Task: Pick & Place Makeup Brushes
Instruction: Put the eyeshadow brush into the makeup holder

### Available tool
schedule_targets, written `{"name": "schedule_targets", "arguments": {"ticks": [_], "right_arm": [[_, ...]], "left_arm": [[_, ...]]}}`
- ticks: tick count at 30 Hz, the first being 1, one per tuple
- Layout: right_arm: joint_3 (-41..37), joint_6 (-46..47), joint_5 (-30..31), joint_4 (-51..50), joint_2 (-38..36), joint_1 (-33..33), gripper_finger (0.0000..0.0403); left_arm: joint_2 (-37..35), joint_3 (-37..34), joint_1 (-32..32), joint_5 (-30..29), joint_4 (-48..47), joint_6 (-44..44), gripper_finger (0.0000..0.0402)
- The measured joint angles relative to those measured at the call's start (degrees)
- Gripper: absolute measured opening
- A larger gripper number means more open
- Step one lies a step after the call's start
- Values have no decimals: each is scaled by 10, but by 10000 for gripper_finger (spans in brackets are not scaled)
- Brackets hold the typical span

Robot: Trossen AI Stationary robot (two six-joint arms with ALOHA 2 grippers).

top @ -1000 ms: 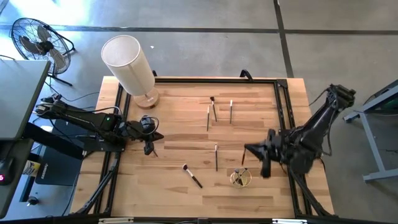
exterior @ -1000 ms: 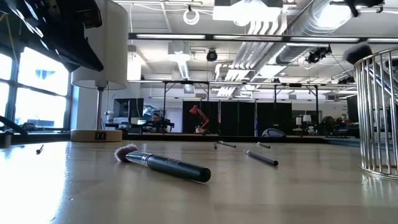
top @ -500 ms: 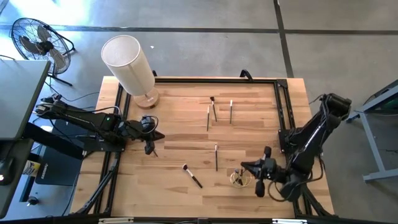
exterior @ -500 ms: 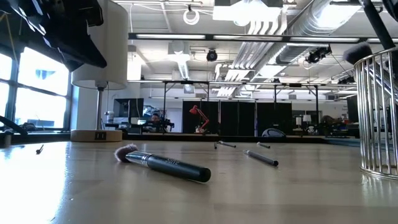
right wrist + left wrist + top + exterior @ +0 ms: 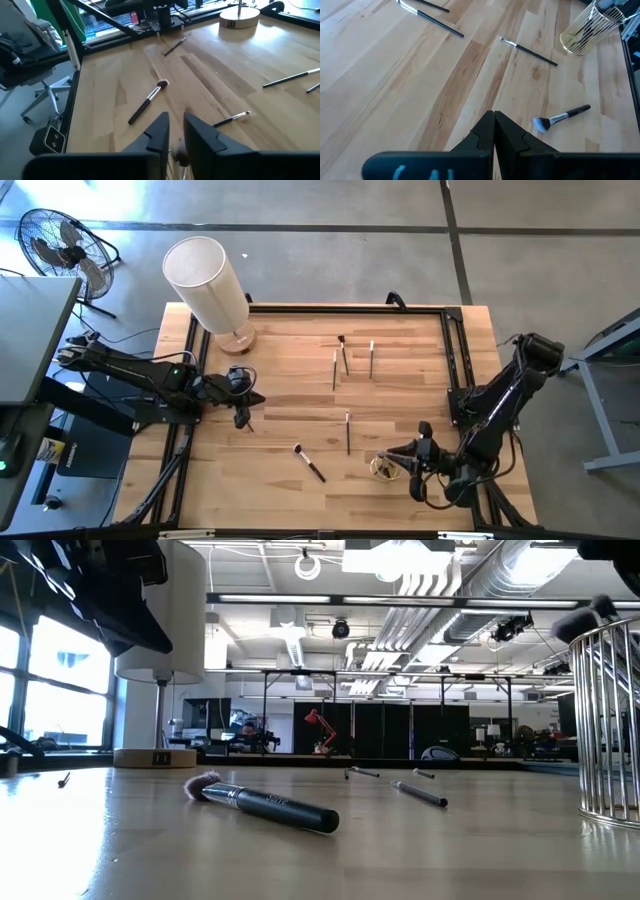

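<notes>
Here the right end effector [image 5: 388, 456] hangs just above the wire holder [image 5: 386, 466] near the bench's front right part. Its fingers [image 5: 159, 131] stand a little apart, and a soft brush head shows between them; if they really press on it I cannot tell. In the low view the wire holder [image 5: 610, 720] stands at the right edge with a dark brush head showing at its top rim.

The left end effector [image 5: 244, 411] waits at the left side of the bench [image 5: 290, 500], with its fingers [image 5: 485, 134] pressed together and nothing between them.

The makeup brushes lie loose on the wood. A thick brush [image 5: 309, 463] with pale bristles lies in front, to the left of the holder. A thin brush [image 5: 347, 432] lies just behind it, toward the middle. Three more brushes [image 5: 345, 356] lie close together farther back. Another thin brush [image 5: 249, 424] lies partly hidden under the left end effector.

A lamp [image 5: 210, 285] with a white shade stands at the back left corner. A black frame [image 5: 458, 370] runs along the bench edges. The middle and the front left of the wood are bare.
</notes>
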Motion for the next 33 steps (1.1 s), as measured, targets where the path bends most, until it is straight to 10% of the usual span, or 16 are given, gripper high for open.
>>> {"name": "schedule_targets", "arguments": {"ticks": [12, 23, 33], "right_arm": [[0, 11, -73, -139, -145, -65, 115], [0, -60, -240, -233, -230, -300, 73], [0, -34, -384, -369, -222, -544, 66]], "left_arm": [[0, 0, 0, -64, 1, -108, 20], [0, 0, 0, -194, 0, -182, 158], [0, 0, 0, -267, 2, -181, 174]]}}
